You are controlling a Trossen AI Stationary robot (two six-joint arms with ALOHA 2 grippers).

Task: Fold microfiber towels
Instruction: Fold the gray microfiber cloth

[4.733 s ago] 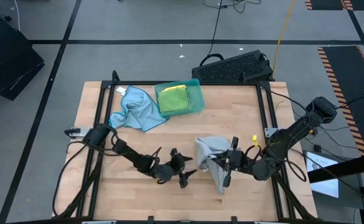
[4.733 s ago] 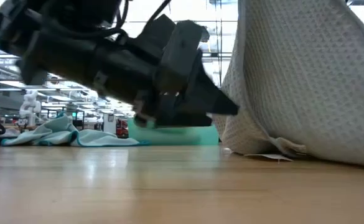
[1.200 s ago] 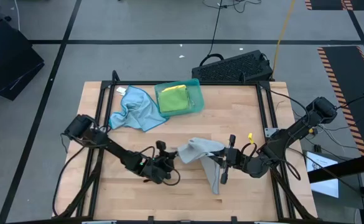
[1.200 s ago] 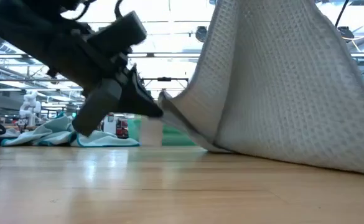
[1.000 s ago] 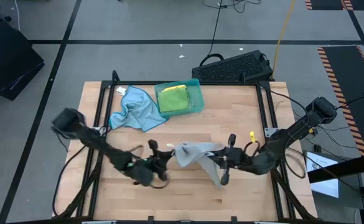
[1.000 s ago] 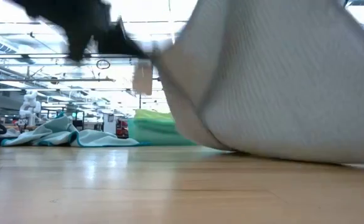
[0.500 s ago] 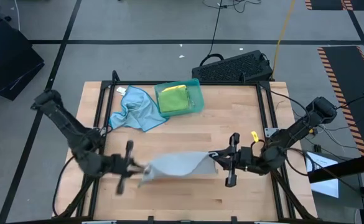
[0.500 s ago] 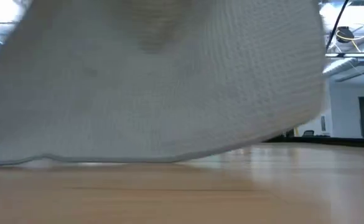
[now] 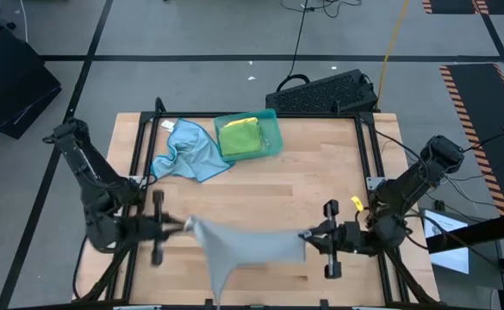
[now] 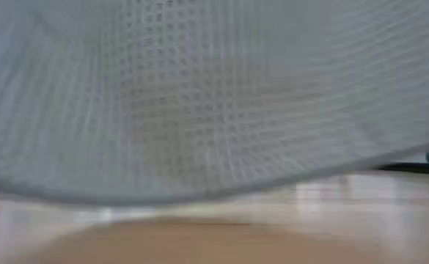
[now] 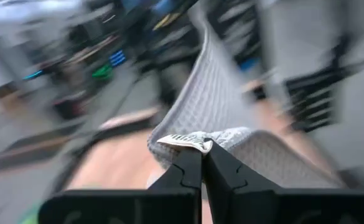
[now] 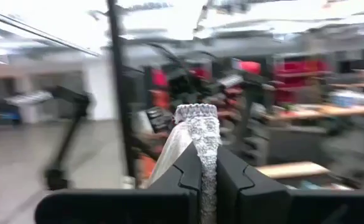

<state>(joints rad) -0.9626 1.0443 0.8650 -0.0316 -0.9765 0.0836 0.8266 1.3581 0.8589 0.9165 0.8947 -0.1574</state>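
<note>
A grey microfiber towel hangs stretched between the two arms above the front part of the tabletop, its lower edge sagging to a point toward the front edge. In the low view the waffle-weave cloth fills almost the whole picture, with a strip of wood showing beneath it. The left gripper, near the front left corner, has its fingers pressed together on one corner of the towel; its wrist view shows that corner pinched at the fingertips. The right gripper, toward the front right corner, is likewise clamped on the opposite corner, and in its wrist view a bunched tuft of grey cloth stands up from between the closed fingers. Toward the back edge, left of centre, a light blue towel lies crumpled on the wood. Just beside it, a teal tray holds a folded green towel with a strip of yellow showing at its top. A black wedge-shaped case with a handle lies beyond the back edge, right of centre.
</note>
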